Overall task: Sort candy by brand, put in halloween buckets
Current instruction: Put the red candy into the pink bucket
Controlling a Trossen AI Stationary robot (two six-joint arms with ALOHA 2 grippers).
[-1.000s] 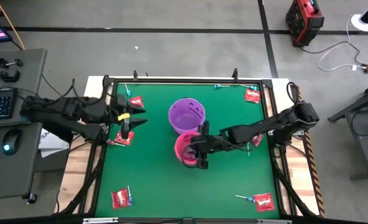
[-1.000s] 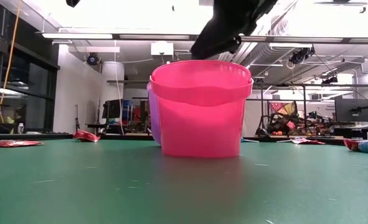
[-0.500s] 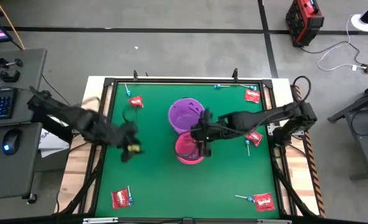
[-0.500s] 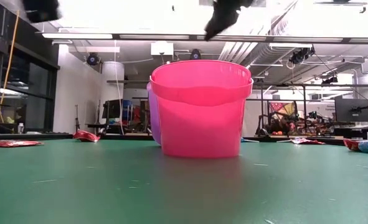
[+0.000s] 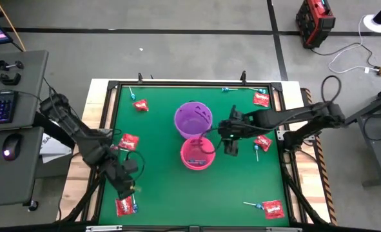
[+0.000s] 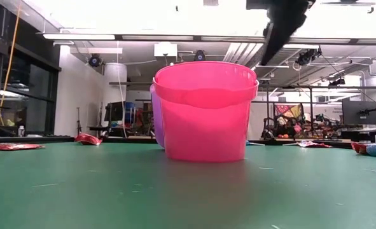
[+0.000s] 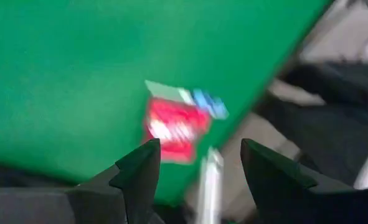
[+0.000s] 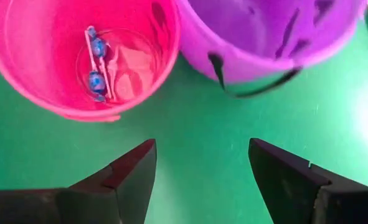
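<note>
The pink bucket (image 5: 196,153) stands mid-table with the purple bucket (image 5: 193,119) touching its far side. Two blue-headed lollipops (image 8: 96,62) lie on the pink bucket's floor (image 8: 118,65). My right gripper (image 5: 231,140) hovers open just right of the pink bucket, above the green mat. My left gripper (image 5: 127,182) is open above the near-left part of the table. Ahead of it lies a red packet (image 7: 174,127) with a lollipop (image 7: 208,106) beside it, both flat on the mat. Other red packets (image 5: 129,141) (image 5: 263,143) lie scattered.
More packets lie at the far left (image 5: 140,105), far right (image 5: 261,98) and near right (image 5: 274,208) of the mat. Loose lollipops (image 5: 256,149) lie by the far edge (image 5: 225,89) and right of my right gripper. A raised black frame (image 5: 177,82) borders the table.
My left gripper has swung from the packet at the table's left-middle toward the near edge and now hangs over the near-left packet. My right gripper has drawn away from above the pink bucket toward the table's right. The buckets have kept still.
</note>
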